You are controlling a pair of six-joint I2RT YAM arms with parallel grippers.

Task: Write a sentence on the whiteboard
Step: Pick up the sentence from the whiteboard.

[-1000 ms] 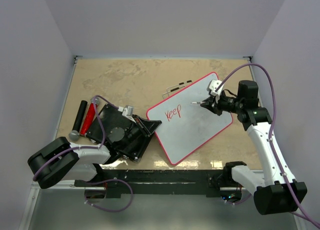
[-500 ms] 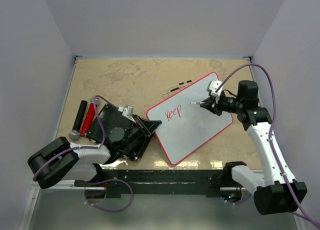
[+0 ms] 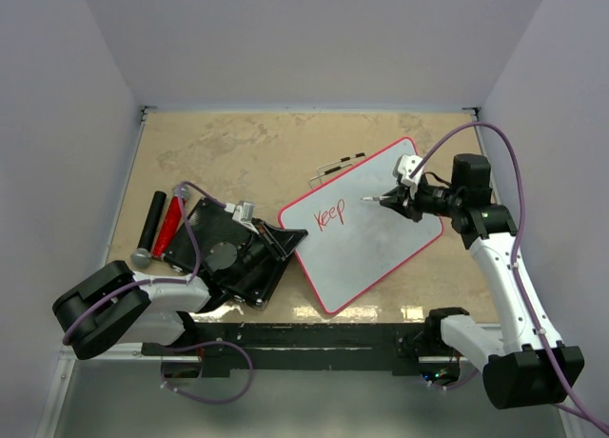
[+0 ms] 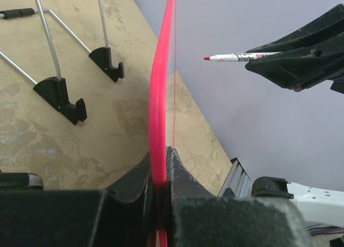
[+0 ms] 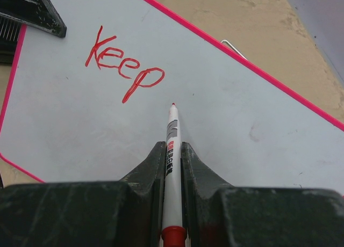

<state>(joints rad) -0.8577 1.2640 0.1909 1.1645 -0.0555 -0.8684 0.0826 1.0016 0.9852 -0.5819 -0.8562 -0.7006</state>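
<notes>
The whiteboard [image 3: 366,233] is held slantwise above the tan table [image 3: 238,152], right of the middle, one rounded corner close to the near edge. The left gripper [image 3: 285,236] is at its left corner, jaws pinched tight on the thin red rim [image 4: 161,96]. The sentence [image 3: 329,215] so far is one red word – "Keep" [image 5: 122,68] – in the board's left part, near that clamped corner. Just beyond the last letter is the red tip of a white marker [image 5: 172,134]; the left wrist view shows it held a little off the surface, not touching. The right gripper [image 3: 400,202] has the marker's barrel squeezed between its fingers [image 5: 156,166], over the board's far right part. Past the far rim a bent wire stand [image 3: 335,165] lies on the table – just beside the board.
</notes>
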